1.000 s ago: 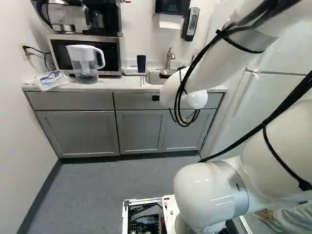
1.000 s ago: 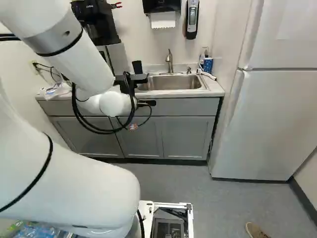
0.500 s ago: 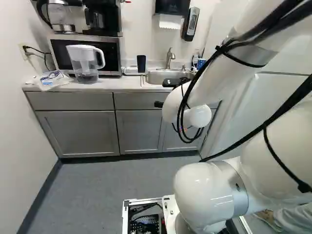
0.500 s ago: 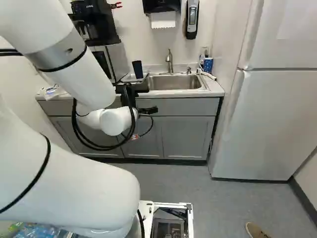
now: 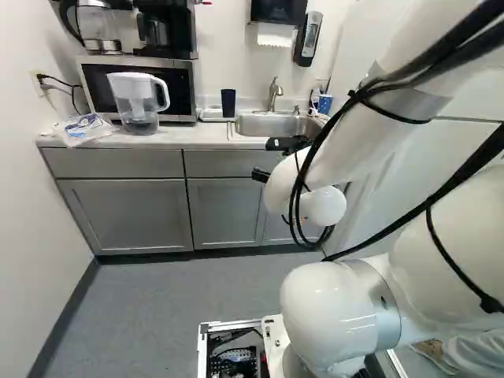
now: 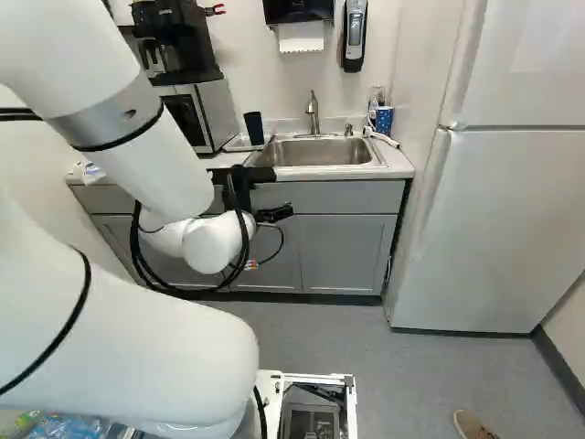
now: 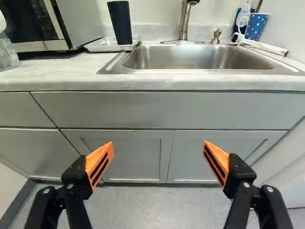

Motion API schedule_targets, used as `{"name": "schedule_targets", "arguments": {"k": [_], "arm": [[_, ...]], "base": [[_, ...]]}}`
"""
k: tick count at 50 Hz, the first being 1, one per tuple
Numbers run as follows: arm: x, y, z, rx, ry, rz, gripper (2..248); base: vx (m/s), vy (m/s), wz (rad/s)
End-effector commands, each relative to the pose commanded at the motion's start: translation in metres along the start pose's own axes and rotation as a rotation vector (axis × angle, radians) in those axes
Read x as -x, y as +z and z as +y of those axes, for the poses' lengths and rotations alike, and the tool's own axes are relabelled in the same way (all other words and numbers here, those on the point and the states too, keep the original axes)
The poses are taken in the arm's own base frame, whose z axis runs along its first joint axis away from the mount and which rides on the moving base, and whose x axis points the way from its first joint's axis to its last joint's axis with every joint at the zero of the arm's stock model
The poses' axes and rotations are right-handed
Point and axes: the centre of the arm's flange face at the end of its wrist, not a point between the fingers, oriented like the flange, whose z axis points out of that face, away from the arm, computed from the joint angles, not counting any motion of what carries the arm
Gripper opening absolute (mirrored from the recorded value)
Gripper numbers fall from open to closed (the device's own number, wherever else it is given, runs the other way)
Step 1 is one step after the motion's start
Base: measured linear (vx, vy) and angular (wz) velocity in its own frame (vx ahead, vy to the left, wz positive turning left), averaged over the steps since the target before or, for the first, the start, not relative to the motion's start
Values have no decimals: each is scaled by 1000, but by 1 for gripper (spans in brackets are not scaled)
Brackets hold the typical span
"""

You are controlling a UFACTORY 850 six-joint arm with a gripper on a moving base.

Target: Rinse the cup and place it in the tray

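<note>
I see the dark, smooth, tapered cup [image 5: 228, 100] on the white tray [image 5: 210, 115], upper middle of the left base view, beside the shiny metal sink [image 7: 190, 57]. My gripper's [image 6: 274, 213] ridged orange pads [image 7: 99, 162] stand wide apart, gripping nothing, below the pale counter's [image 7: 62, 71] straight edge.

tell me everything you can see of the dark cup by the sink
The cup is tall, plain and dark, navy or black, narrowing toward its base, with no visible handle. It looks like smooth plastic. It stands upright on the white tray, at the end nearest the sink; the end effector is not touching it. Its contents don't show.
</note>
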Motion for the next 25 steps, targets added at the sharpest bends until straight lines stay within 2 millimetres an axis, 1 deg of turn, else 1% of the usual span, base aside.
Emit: {"name": "schedule_targets", "arguments": {"k": [25], "arm": [[10, -7, 1, 5, 3, 20, 247]], "base": [[0, 0, 0]]}}
